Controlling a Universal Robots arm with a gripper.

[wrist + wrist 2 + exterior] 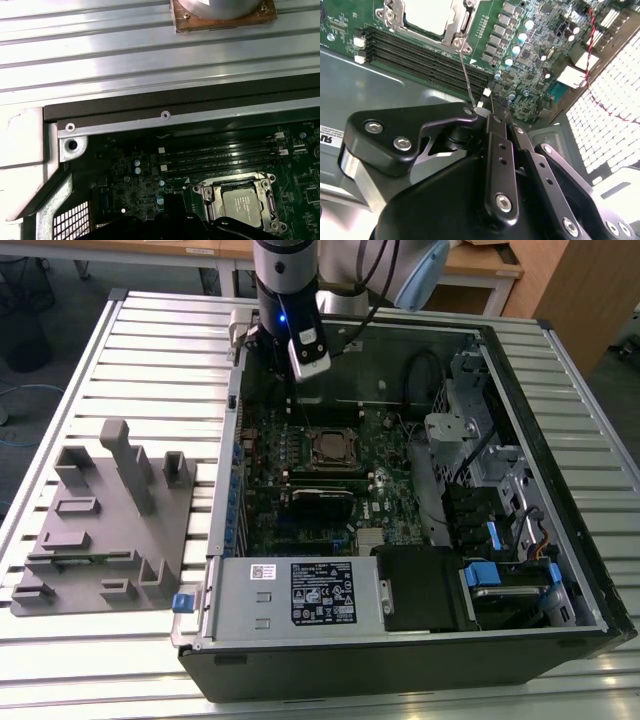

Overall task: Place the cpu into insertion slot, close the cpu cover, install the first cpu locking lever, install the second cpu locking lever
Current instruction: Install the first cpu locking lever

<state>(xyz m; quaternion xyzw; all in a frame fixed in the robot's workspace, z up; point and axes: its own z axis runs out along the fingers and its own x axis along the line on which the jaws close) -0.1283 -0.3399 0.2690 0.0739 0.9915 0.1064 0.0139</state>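
Second wrist view, claw [481, 113] clenched on locking lever [465, 70], cpu [427, 15] under cpu cover [453, 27]

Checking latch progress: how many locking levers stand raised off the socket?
1: a wire lever rising from the cpu cover corner toward the gripper. A second may be hidden.

The bench [160, 350] was ribbed bare metal with a pale, brushed sheen; the cpu [243, 206] had a dull silver-grey metal top, smooth and matt; the cpu cover [207, 196] framing it was brighter, silvery pressed metal; the locking lever [464, 75] was thin shiny wire; the hand [487, 112] looked matt black, studded with glossy steel screws; the fixture block [110, 510] was matt grey plastic.
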